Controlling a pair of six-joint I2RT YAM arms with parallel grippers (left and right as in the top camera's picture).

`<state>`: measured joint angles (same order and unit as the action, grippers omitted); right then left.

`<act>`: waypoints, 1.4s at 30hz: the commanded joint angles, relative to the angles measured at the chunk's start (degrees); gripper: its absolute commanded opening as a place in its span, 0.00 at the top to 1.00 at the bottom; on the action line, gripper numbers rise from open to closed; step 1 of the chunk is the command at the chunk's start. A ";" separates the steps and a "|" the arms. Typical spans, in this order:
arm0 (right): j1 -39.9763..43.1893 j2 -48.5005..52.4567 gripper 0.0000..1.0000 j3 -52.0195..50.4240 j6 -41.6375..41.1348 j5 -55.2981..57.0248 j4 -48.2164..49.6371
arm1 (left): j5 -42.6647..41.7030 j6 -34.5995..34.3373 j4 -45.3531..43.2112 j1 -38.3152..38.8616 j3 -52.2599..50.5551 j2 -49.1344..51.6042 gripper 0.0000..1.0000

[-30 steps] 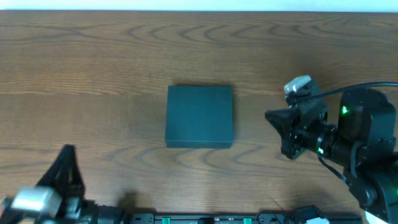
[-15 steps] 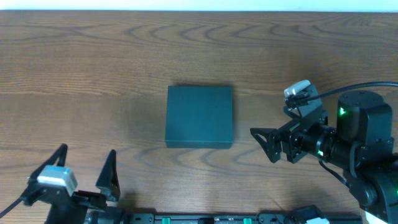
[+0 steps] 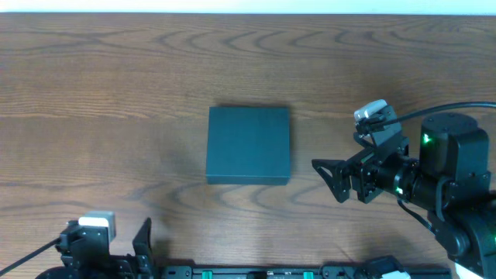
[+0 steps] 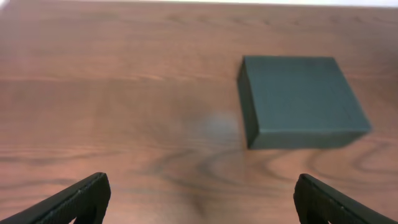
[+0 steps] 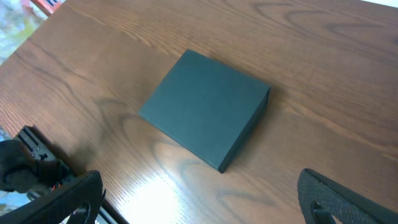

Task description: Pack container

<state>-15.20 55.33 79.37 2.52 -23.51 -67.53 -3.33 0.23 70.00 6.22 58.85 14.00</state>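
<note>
Well, the container lies closed on the wooden table

Looking down from overhead, I saw the container lying shut and flat on the wooden table, a dark teal box with its sides square to the table's grain. To the right of the container, apart from it, the right gripper pointed toward the box with its jaws spread and empty. Farther right of the container I made out a white wrist camera, a green light on the black arm and a cable. Below and left of the container, well apart, sat the left gripper, with only one finger plain to me
</note>
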 commanded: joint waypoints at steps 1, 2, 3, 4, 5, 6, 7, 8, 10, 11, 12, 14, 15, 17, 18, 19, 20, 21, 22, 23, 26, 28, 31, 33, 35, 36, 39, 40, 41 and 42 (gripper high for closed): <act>-0.42 -0.31 0.01 -0.07 -0.33 0.17 -0.02 | 3.93 1.73 -2.25 0.20 0.26 0.11 0.05; -0.42 -0.31 0.01 -0.07 -0.33 0.17 -0.02 | 3.93 1.70 -2.95 0.20 0.07 0.11 0.04; -0.42 -0.31 0.01 -0.07 -0.33 0.20 -0.02 | 3.91 1.70 -3.43 0.17 -0.39 0.07 0.05; -0.42 -0.31 0.01 -0.07 -0.33 0.20 -0.02 | 3.82 1.70 -5.31 -0.04 -2.05 -0.42 0.04; -0.42 -0.31 0.01 -0.07 -0.33 0.17 -0.02 | 3.76 1.68 -8.13 -0.63 -4.61 -1.27 0.05; -0.42 -0.31 0.01 -0.07 -0.33 0.17 -0.02 | 3.74 1.68 -10.27 -1.07 -6.45 -1.88 0.05; -0.42 -0.31 0.01 -0.07 -0.33 0.17 -0.02 | 3.67 1.64 -12.81 -1.66 -8.74 -2.58 0.05; -0.42 -0.31 0.01 -0.07 -0.33 0.17 -0.02 | 3.50 1.49 -14.78 -2.14 -10.64 -3.19 0.05; -0.42 -0.31 0.01 -0.07 -0.33 0.17 -0.02 | 3.17 1.42 -18.12 -2.86 -14.47 -4.50 0.05; -0.42 -0.31 0.01 -0.07 -0.33 0.17 -0.02 | 2.86 1.46 -19.56 -3.10 -16.26 -5.14 0.05; -0.42 -0.31 0.01 -0.07 -0.33 0.20 -0.02 | 2.82 1.44 -20.94 -3.26 -18.01 -5.77 0.05; -0.42 -0.31 0.01 -0.07 -0.33 0.17 -0.02 | 2.86 1.46 -23.82 -3.28 -21.88 -6.99 0.05; -0.42 -0.31 0.01 -0.07 -0.33 0.17 -0.02 | 2.89 1.49 -25.57 -3.28 -24.24 -7.74 0.05; -0.42 -0.31 0.01 -0.07 -0.33 0.17 -0.02 | 2.89 1.46 -28.70 -3.32 -28.44 -9.03 0.05; -0.42 -0.31 0.01 -0.07 -0.33 0.20 -0.02 | 2.86 1.46 -30.34 -3.32 -30.32 -9.68 0.05; -0.42 -0.31 0.01 -0.07 -0.33 0.20 -0.02 | 2.84 1.44 -32.09 -3.32 -32.00 -10.27 0.05; -0.42 -0.31 0.01 -0.07 -0.33 0.17 -0.02 | 2.86 1.46 -34.21 -3.34 -33.86 -10.91 0.05; -0.42 -0.31 0.01 -0.07 -0.33 0.17 -0.02 | 2.84 1.46 -36.17 -3.50 -35.50 -11.47 0.05; -0.42 -0.31 0.01 -0.07 -0.33 0.20 -0.02 | 2.84 1.44 -37.83 -3.76 -36.87 -11.89 0.05; -0.42 -0.31 0.01 -0.07 -0.33 0.20 -0.02 | 2.82 1.44 -39.28 -4.00 -38.05 -12.22 0.05; -0.42 -0.31 0.01 -0.07 -0.33 0.17 -0.02 | 2.86 1.46 -43.28 -4.39 -41.72 -13.46 0.05; -0.42 -0.31 0.01 -0.07 -0.33 0.17 -0.02 | 2.86 1.46 -45.42 -4.39 -43.74 -13.79 0.05; -0.42 -0.31 0.01 -0.07 -0.33 0.17 -0.02 | 2.86 1.46 -47.63 -4.39 -45.48 -13.79 0.05; -0.42 -0.31 0.01 -0.07 -0.33 0.17 -0.02 | 2.91 1.49 -48.43 -4.39 -46.40 -13.79 0.04; -0.42 -0.31 0.01 -0.07 -0.33 0.17 -0.02 | 2.95 1.49 -49.42 -4.39 -47.76 -13.79 0.05; -0.42 -0.31 0.01 -0.07 -0.33 0.17 -0.02 | 2.91 1.49 -50.31 -4.39 -48.65 -13.79 0.05; -0.42 -0.31 0.01 -0.07 -0.33 0.17 -0.02 | 1.16 1.46 -55.47 -4.37 -52.52 -13.79 0.05; -0.42 -0.31 0.01 -0.07 -0.33 0.17 -0.02 | 0.59 1.46 -56.70 -4.37 -53.22 -13.81 0.05; -0.42 -0.31 0.01 -0.07 -0.33 0.17 -0.02 | 0.28 1.46 -57.37 -4.37 -53.68 -13.79 0.05; -0.42 -0.31 0.01 -0.07 -0.33 0.17 -0.02 | 0.20 1.44 -57.57 -4.33 -54.01 -13.79 0.05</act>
<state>-15.20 55.33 79.37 2.52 -23.51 -67.55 -1.69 1.34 13.41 2.24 5.76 0.62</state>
